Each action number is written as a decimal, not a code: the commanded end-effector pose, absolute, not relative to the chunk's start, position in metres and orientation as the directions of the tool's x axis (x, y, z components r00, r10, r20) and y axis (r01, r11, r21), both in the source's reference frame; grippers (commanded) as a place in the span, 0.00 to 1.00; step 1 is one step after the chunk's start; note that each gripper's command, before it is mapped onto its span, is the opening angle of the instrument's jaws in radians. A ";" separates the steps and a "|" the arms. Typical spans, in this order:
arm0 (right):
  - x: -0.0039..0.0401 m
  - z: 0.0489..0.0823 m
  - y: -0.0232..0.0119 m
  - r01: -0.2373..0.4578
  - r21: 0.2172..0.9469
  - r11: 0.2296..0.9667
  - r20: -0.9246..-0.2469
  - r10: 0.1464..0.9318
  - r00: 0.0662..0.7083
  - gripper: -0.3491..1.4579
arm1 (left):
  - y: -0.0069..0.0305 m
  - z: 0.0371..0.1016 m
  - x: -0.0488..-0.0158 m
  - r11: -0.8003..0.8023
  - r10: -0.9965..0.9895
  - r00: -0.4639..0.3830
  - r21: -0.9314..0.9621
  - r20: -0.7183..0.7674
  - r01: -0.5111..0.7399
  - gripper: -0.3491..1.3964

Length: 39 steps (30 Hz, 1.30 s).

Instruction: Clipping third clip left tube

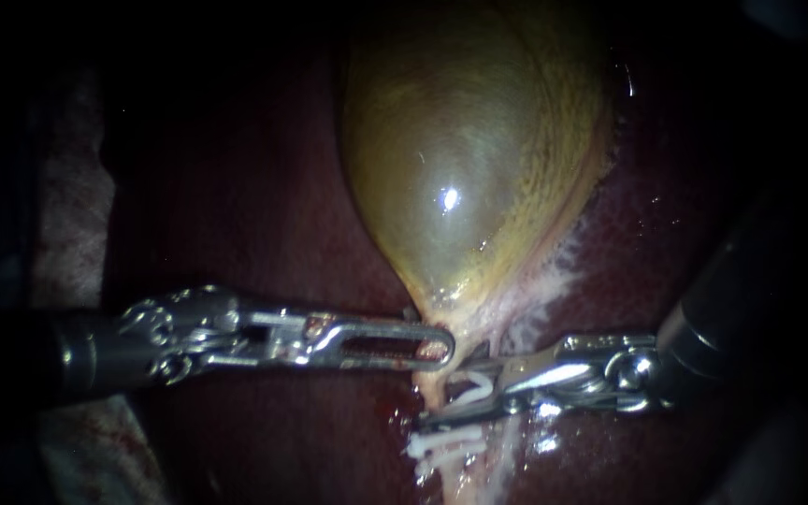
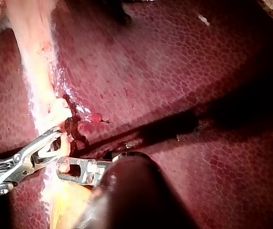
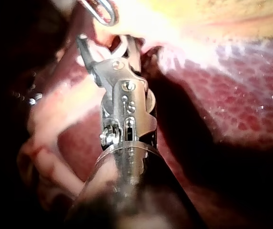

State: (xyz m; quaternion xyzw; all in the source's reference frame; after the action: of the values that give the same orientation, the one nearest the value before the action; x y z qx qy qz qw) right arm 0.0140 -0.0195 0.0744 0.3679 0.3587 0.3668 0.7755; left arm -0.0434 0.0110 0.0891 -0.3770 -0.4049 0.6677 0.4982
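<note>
White clips (image 1: 441, 446) already sit across the left tube (image 1: 465, 482), low on the pale stalk that runs down from the neck of the gallbladder (image 1: 469, 159). They look like two lying close together, though I cannot count them for certain. That part of the job appears done, and the step in hand is the clip that goes just above them.

The right instrument (image 1: 446, 397) reaches in over the dark red liver (image 1: 264, 234). Its end effector stands wide and carries a loaded clip (image 1: 474, 385), whose white legs line its two sides. In the right wrist view the tube lies between those spread legs, just under the gallbladder neck and near the clips below. The legs stand apart, so this clip is placed around the tube but not yet pressed closed.

The left instrument (image 1: 446, 346) lies flat at the gallbladder neck, its tip touching the pale tissue just beside the right instrument. Whether its end effector pinches that tissue or only rests against it, I cannot tell.

By my judgement the task is well along. What is left is to squeeze the clip shut across the tube, release it and draw the right instrument clear.
</note>
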 end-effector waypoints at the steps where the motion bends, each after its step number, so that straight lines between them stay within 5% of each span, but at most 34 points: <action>1: 0.0141 0.0742 -0.0195 -0.304 0.836 0.458 -0.284 0.834 0.474 0.49 | 0.0110 0.0891 -0.0434 -0.176 0.970 -0.220 -0.916 -0.100 -0.360 0.00; 39: 0.0158 0.0732 -0.0203 -0.316 0.874 0.369 -0.247 0.898 0.365 0.46 | 0.0110 0.0891 -0.0435 -0.176 0.971 -0.219 -0.916 -0.100 -0.360 0.00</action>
State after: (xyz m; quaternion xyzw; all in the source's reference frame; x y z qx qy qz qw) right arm 0.0158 -0.0205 0.0731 0.3816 0.3833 0.4151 0.7316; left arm -0.0435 0.0110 0.0891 -0.3768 -0.4047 0.6676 0.4985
